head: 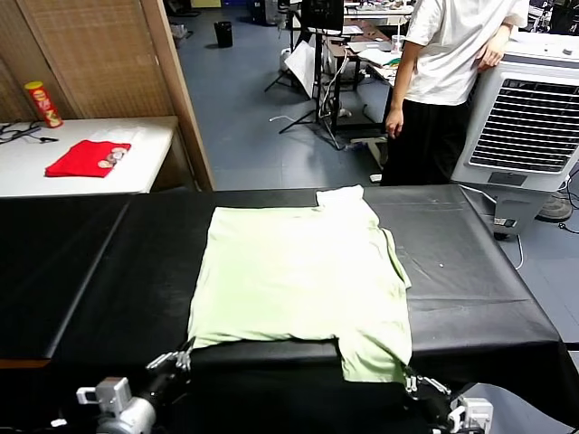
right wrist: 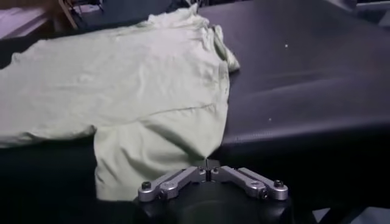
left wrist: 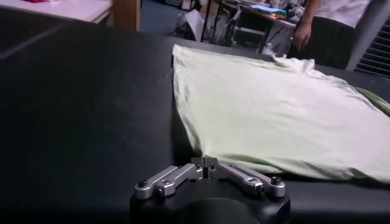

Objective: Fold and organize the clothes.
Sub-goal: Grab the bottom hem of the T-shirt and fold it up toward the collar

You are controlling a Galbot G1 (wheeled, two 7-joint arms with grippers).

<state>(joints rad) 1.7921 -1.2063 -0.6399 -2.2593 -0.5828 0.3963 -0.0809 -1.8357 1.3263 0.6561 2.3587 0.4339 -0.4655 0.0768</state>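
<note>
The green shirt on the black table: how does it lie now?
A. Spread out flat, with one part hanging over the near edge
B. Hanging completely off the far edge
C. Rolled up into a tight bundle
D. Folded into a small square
A: the pale green shirt lies spread flat on the black table, and one part of it at the robot's right droops over the near edge.
</note>
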